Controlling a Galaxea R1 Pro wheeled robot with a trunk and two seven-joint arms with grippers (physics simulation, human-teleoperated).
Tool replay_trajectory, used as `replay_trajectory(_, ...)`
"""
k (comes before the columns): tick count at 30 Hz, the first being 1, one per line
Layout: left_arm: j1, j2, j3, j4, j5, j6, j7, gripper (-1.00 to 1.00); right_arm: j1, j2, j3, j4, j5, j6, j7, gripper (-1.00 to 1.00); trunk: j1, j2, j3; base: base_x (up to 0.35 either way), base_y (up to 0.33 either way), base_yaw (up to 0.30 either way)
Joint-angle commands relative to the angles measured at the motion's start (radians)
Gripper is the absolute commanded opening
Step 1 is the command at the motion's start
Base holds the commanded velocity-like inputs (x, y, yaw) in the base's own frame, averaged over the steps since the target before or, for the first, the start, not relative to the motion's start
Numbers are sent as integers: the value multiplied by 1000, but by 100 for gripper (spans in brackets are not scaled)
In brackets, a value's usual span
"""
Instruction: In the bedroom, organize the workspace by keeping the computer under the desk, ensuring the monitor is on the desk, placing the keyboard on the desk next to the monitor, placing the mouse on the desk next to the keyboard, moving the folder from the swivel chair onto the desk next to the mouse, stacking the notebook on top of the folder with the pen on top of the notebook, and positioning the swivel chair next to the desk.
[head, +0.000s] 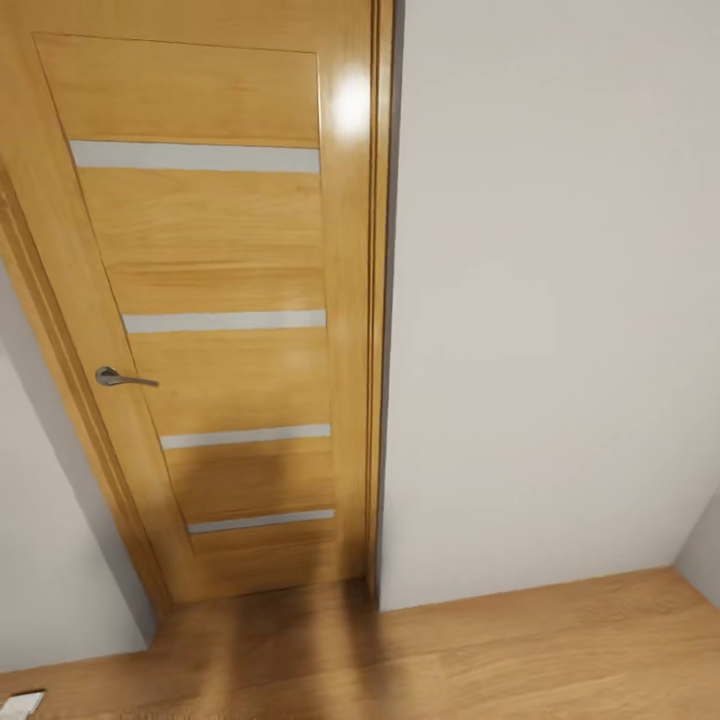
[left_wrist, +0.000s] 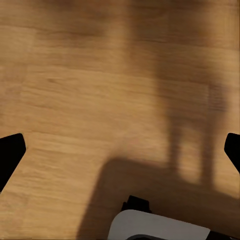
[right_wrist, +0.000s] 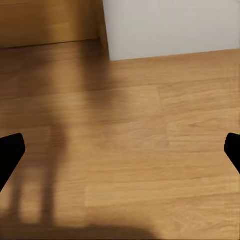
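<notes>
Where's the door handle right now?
In the head view, the silver lever handle sits on the left edge of the oak door, about mid-height, between its second and third pale glass strips.

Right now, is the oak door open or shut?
Shut. The door sits flush inside its frame, no gap shows along its edge by the wall, and its handle lies level.

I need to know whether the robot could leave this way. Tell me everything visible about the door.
The door looks like warm oak with a glossy finish that catches a light glare near its upper corner. Four narrow pale horizontal strips cross its face. A silver lever handle sits at its left edge. It appears shut, flush in a matching wood frame, with grey wall on both sides. Its bottom meets the wood floor, where a shadow falls.
</notes>
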Motion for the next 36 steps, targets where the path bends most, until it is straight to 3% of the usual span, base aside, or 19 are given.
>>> replay_trajectory(1,0,0,-3,-1,8,-2,1,100,-1,0,-2,1,7,-3,-2,100,0,-1,-1,-59,0,274)
replay_trajectory(12,1,0,-3,-1,7,-2,1,100,-1,0,-2,1,7,-5,-2,100,0,-1,-1,-185,0,277)
replay_trajectory(36,0,0,-3,-1,6,-2,1,100,-1,0,0,2,9,-34,-2,100,0,-1,-1,-9,0,279)
